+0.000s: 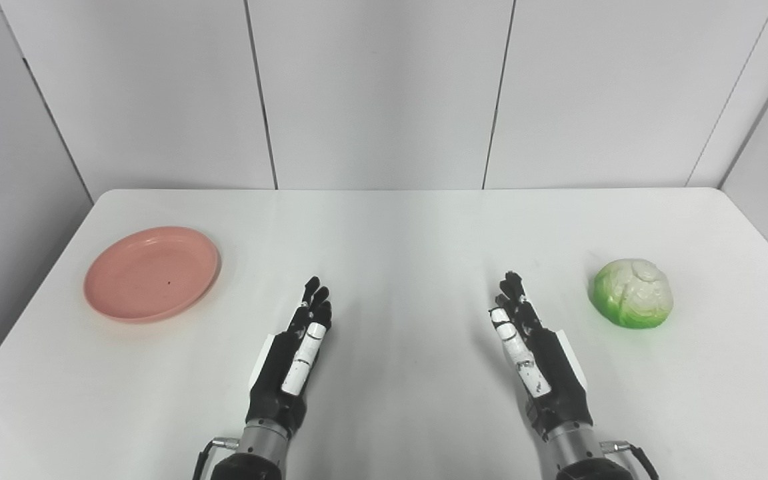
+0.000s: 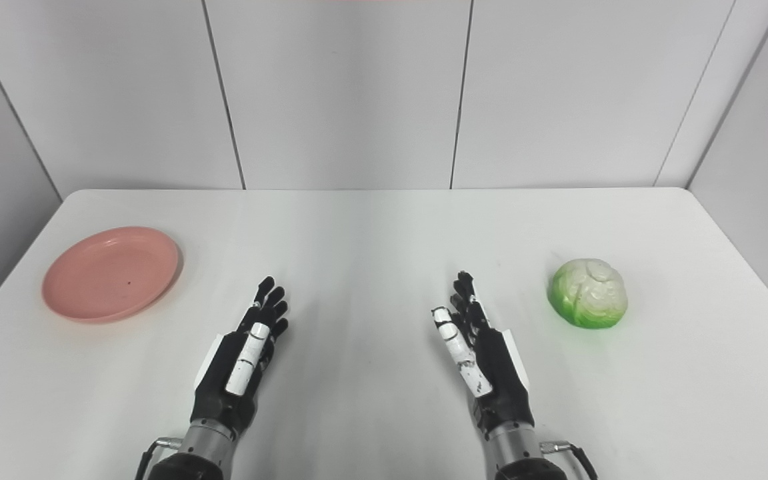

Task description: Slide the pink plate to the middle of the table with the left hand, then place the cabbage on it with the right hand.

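The pink plate [image 1: 151, 273] lies empty at the left side of the white table [image 1: 397, 227]. The green and white cabbage [image 1: 632, 293] sits at the right side. My left hand [image 1: 295, 353] is open near the table's front, to the right of the plate and apart from it. My right hand [image 1: 529, 353] is open too, to the left of the cabbage and apart from it. Both hands are held edge-on with straight fingers and hold nothing.
Grey wall panels stand behind the table's far edge. The table's left and right edges run close to the plate and the cabbage.
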Available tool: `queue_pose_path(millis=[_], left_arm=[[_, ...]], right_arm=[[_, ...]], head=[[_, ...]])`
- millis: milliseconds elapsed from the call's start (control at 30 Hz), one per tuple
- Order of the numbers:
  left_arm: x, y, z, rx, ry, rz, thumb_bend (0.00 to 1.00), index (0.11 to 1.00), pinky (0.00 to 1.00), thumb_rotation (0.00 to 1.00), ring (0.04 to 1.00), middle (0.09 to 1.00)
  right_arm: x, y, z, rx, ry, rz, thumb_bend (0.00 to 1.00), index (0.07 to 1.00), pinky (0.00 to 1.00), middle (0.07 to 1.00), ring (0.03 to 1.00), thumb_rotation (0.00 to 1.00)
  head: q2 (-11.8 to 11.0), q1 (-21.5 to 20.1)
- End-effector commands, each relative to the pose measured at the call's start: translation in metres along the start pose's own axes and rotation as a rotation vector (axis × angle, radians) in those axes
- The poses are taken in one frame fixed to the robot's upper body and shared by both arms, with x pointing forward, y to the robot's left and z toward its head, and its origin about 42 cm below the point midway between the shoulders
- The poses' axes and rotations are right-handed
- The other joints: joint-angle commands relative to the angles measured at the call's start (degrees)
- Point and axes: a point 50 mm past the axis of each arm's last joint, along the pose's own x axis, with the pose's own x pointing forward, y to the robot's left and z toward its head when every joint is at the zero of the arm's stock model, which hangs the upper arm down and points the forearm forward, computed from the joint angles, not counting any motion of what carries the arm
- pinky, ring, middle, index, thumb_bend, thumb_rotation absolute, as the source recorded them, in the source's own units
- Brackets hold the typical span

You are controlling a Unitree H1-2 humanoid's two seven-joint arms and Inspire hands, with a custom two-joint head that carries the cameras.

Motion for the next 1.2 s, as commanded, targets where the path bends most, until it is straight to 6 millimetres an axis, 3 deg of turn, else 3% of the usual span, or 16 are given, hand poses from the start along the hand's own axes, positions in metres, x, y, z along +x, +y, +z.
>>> queue_pose_path(millis=[0,367,700,1033,1167], left_arm=[[0.0102,-0.0018,0.0164,0.009,-0.056,-0.02,0.78,1.0,1.0,0.83,1.0,1.0],[0.0117,-0.0031,0.0141,-0.002,-0.082,-0.026,0.73,1.0,1.0,0.78,1.0,1.0],[0.0112,0.0004,0.0155,0.025,-0.045,-0.034,0.77,1.0,1.0,0.84,1.0,1.0],[0.0144,-0.0026,0.0129,0.042,-0.084,-0.019,0.71,1.0,1.0,0.81,1.0,1.0],[0.0155,-0.0049,0.0115,0.031,-0.056,-0.021,0.71,1.0,1.0,0.81,1.0,1.0]], right_arm=[[0.0094,0.0046,0.0127,-0.002,-0.053,0.001,0.7,0.992,1.0,1.0,0.99,0.77],[0.01,0.0039,0.012,-0.007,-0.059,0.023,0.68,1.0,1.0,1.0,0.996,0.78],[0.0118,0.0045,0.0103,-0.004,-0.052,-0.004,0.7,0.989,1.0,1.0,0.99,0.79],[0.0111,0.0041,0.0087,0.003,-0.058,0.024,0.67,1.0,1.0,1.0,0.988,0.77],[0.0111,0.0006,0.0064,-0.002,-0.043,0.008,0.69,0.995,1.0,1.0,0.981,0.77]], head=[[-0.35,-0.03],[-0.47,-0.02],[-0.84,-0.13],[-1.0,0.43],[-1.65,3.78]])
